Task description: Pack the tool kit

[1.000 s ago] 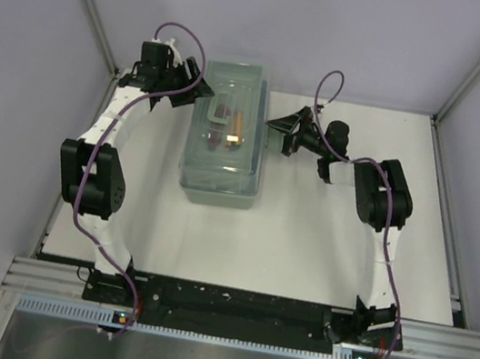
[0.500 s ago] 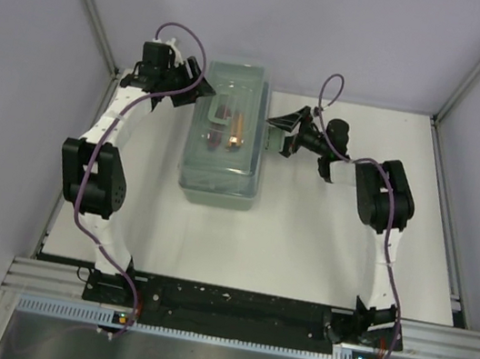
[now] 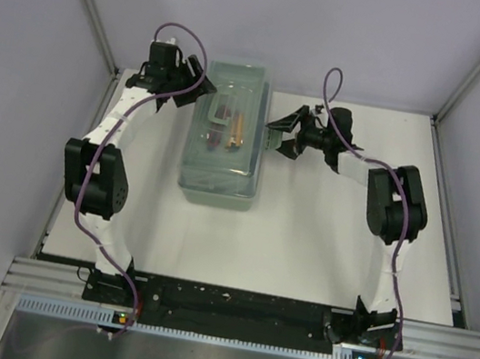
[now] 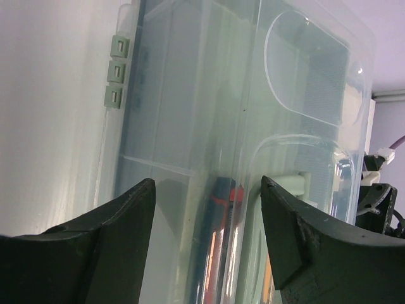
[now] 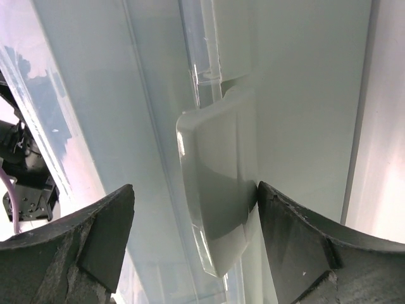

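- The toolbox [image 3: 217,190] sits on the counter [image 3: 303,245] between my two arms, towards the far side, with its clear lid [image 4: 304,82] down over it.
- Through the lid I can see tools [image 3: 226,126] lying inside, so I judge the loading done. What looks to be left is fastening the box shut.
- My right claw [image 3: 277,137] is at the box's right side, its jaws spread either side of the pale latch [image 5: 218,190]. One finger is at the latch's edge, but nothing is gripped.
- My left claw [image 3: 201,90] is at the box's far left side, by the green hinge tabs [image 4: 116,69]. Its jaws are apart and hold nothing.
- I cannot tell whether the latch is snapped home.
- The lid's glare blurs the contents. I make out reddish and orange shapes, but not each tool, nor whether all are in.
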